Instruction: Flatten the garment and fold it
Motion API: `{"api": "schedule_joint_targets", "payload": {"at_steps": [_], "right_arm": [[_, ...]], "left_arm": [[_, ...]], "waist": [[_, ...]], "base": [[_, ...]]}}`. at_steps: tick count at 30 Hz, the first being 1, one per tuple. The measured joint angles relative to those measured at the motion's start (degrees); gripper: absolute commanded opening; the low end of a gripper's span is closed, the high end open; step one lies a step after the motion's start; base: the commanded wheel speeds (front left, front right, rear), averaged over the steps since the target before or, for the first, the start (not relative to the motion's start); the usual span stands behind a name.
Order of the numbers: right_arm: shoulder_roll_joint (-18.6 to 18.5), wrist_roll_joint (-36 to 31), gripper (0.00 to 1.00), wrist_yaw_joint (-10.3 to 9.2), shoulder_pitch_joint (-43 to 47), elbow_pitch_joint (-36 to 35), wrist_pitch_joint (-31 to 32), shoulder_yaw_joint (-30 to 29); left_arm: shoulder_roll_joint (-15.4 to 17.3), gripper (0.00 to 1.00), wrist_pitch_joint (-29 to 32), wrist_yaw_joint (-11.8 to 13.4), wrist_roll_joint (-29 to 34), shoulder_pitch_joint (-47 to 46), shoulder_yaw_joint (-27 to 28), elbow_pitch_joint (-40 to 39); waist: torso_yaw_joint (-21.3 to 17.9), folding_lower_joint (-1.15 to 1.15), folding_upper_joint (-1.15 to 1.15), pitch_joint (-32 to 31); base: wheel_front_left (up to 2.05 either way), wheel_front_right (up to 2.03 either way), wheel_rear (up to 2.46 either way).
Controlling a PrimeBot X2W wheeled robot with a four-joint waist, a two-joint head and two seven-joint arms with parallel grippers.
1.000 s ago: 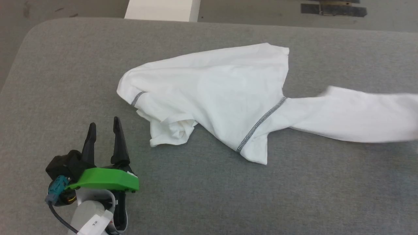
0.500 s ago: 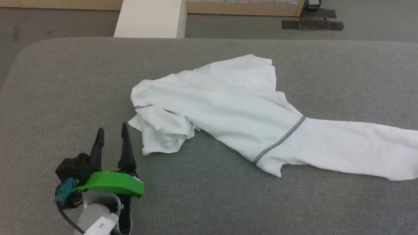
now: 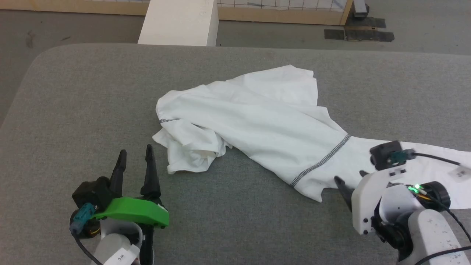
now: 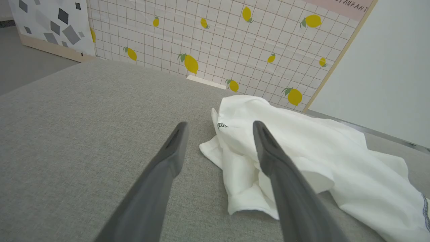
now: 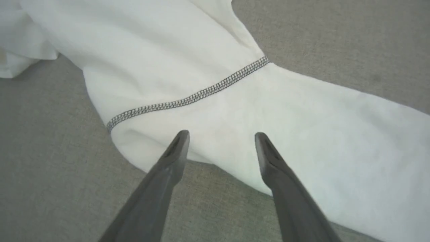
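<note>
White rumpled garment (image 3: pixel 257 125) on grey surface (image 3: pixel 92 92)

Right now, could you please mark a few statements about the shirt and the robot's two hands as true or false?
1. The garment lies fully flattened. False: it is bunched, with a crumpled end at the head view's left.
2. The left hand and the right hand are both open, holding nothing. True.
3. A dark zigzag seam runs across the cloth just ahead of the right hand. True.
4. The white box sits on the grey surface beside the garment. False: it stands beyond the surface's far edge.
5. The left hand grips the crumpled end. False: it is short of the cloth, with bare surface between them.
</note>
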Motion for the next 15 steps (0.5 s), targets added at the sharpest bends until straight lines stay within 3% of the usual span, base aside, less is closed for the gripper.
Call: {"api": "schedule_joint_targets", "payload": {"at_steps": [11,12,13,15], "right_arm": [[-2.47,-2.76,1.00,0.00,-4.74,8.88,0.45,6.82],[-2.47,-2.61,0.38,0.00,-5.37,9.82,0.04,6.73],[-2.66,-2.63,0.00,0.00,-5.97,10.49,-0.48,7.02],[-3.07,-2.21,0.00,0.00,-6.88,11.46,-1.19,7.22]], "left_arm": [[-0.01,1.00,0.00,0.05,-0.03,-0.03,-0.29,0.37],[-0.01,1.00,0.00,0.07,-0.14,-0.05,-0.35,0.38],[-0.01,1.00,-0.01,0.07,-0.25,-0.08,-0.44,0.41],[-0.01,1.00,0.00,0.07,-0.46,-0.10,-0.60,0.51]], "waist": [[0.84,0.00,0.00,1.90],[0.86,0.00,0.00,2.07],[0.86,0.00,0.00,2.21],[0.83,0.00,0.00,2.35]], "base": [[0.00,0.00,0.00],[0.00,0.00,0.00],[0.00,0.00,0.00],[0.00,0.00,0.00]]}}
